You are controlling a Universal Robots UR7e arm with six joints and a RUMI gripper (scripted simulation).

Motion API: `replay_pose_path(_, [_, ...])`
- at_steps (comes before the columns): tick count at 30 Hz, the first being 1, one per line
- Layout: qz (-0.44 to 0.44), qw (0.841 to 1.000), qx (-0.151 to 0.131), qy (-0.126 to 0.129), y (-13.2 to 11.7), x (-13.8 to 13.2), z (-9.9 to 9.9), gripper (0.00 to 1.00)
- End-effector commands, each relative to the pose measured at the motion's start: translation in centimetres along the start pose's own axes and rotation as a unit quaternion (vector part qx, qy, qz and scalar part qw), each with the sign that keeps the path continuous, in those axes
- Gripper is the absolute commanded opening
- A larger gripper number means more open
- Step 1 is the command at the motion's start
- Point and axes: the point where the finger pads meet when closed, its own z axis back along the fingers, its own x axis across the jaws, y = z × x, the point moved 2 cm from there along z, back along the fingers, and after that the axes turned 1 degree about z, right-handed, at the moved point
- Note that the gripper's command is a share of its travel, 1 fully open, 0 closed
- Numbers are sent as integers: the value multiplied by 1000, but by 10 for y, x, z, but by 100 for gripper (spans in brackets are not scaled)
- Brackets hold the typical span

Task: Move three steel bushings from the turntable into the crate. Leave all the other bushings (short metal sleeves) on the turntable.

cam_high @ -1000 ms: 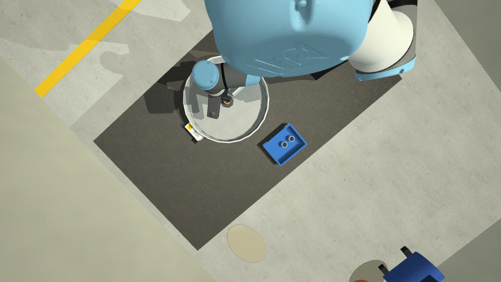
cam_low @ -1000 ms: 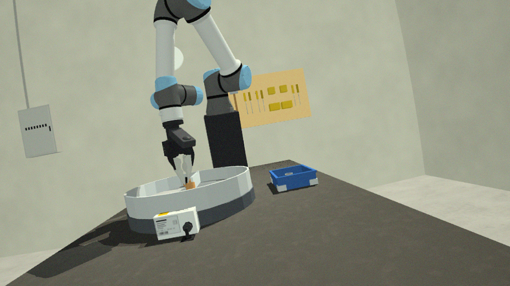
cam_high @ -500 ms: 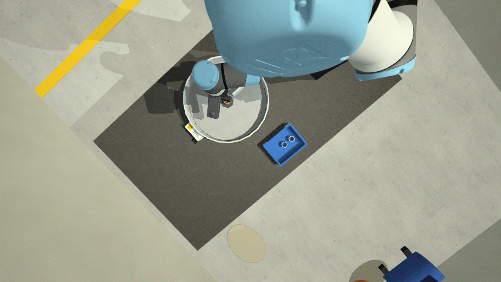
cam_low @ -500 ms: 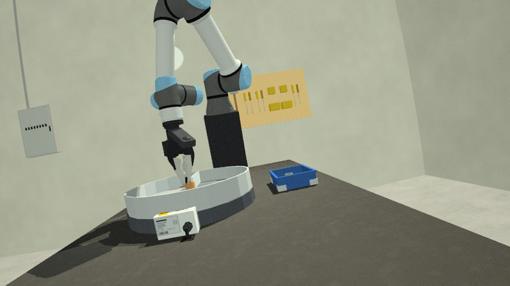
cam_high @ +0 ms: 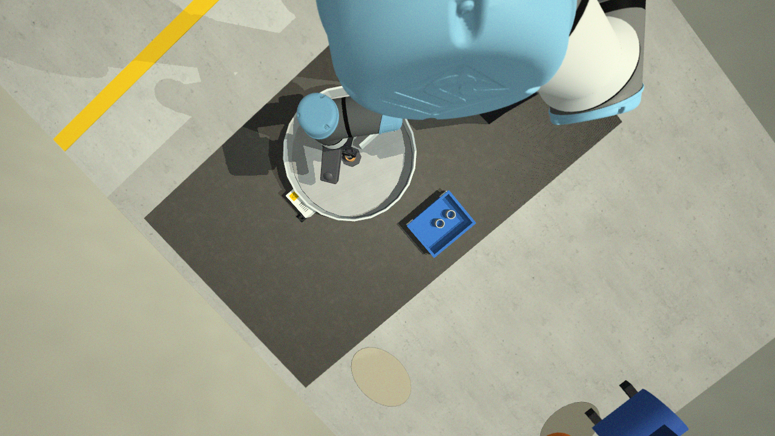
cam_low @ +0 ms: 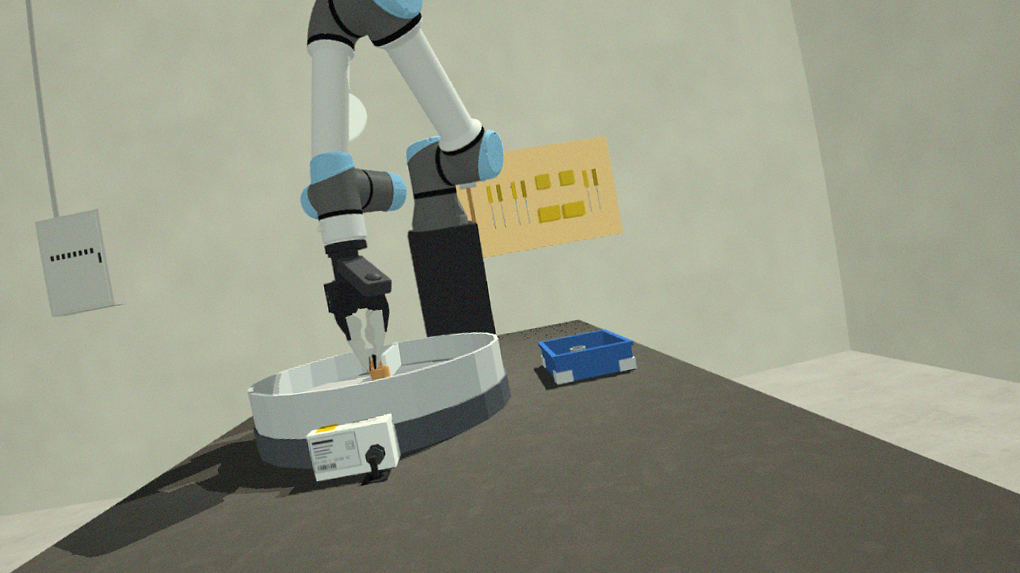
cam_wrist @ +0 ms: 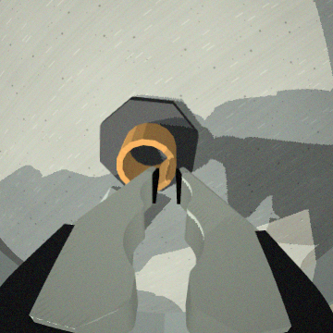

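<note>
Top view: you look steeply down from above the arm, well back; the round pale-walled turntable (cam_high: 410, 178) (cam_low: 378, 403) and blue rectangular crate (cam_high: 420, 240) (cam_low: 589, 362) both show, as in your exterior view. Exterior: low, level, facing the arm along the table. Wrist: close-up, down past the fingers.

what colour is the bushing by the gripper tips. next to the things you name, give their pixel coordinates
Copper-orange, a bushing (cam_high: 352, 160) (cam_low: 380, 374) (cam_wrist: 121, 163); the wrist view shows it best.
</note>
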Motion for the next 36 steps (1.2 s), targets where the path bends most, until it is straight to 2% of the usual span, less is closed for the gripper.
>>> replay_pose_path(1, [0, 1000, 0, -1, 0, 0, 0, 6])
replay_pose_path(36, [0, 1000, 0, -1, 0, 0, 4, 6])
